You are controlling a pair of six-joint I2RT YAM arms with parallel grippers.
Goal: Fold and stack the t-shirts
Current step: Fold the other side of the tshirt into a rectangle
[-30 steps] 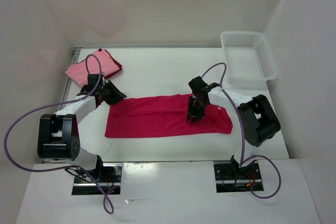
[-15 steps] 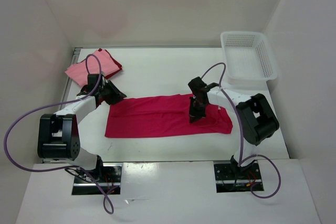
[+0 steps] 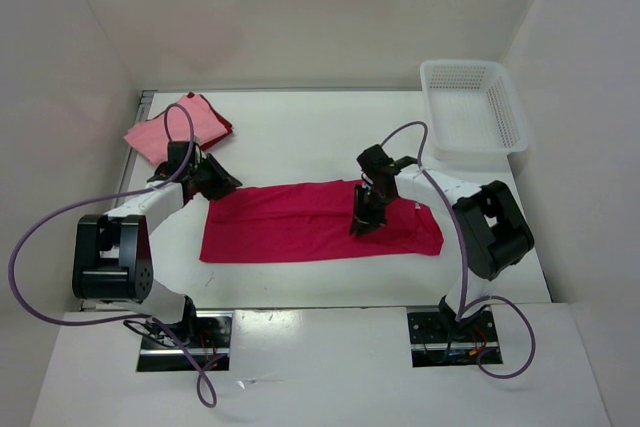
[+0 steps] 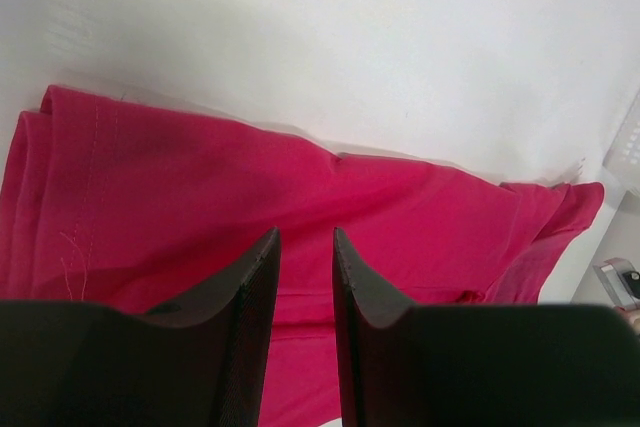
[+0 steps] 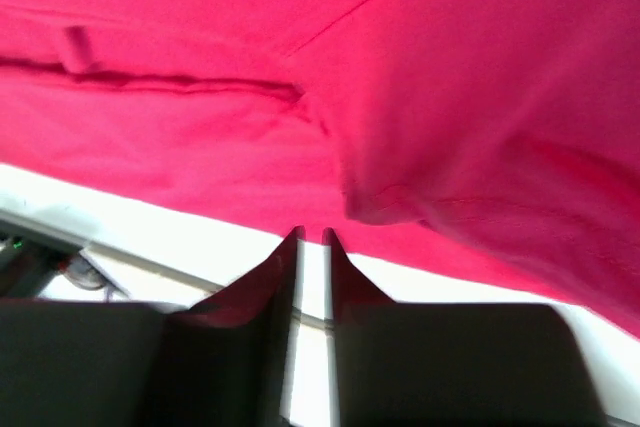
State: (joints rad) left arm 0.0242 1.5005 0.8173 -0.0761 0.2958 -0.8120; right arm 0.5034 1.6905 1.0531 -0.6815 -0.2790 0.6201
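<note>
The crimson-magenta t-shirt (image 3: 300, 219) lies flat as a long folded strip across the middle of the table. It also fills the left wrist view (image 4: 300, 187) and the right wrist view (image 5: 400, 77). My left gripper (image 3: 222, 185) rests at the shirt's far left corner, jaws almost shut with a narrow gap and nothing between them (image 4: 302, 239). My right gripper (image 3: 362, 219) is low over the shirt's right half, jaws nearly together and empty (image 5: 310, 237), tips at the shirt's near edge. The light pink t-shirt (image 3: 160, 133) lies folded on the dark red t-shirt (image 3: 220, 125) at the far left.
A white mesh basket (image 3: 472, 112) stands at the far right corner. White walls close in the table on three sides. Purple cables loop from both arms.
My right gripper has slid slightly to the left and nearer over the shirt. The left arm and the shirt's outline have not visibly changed.
</note>
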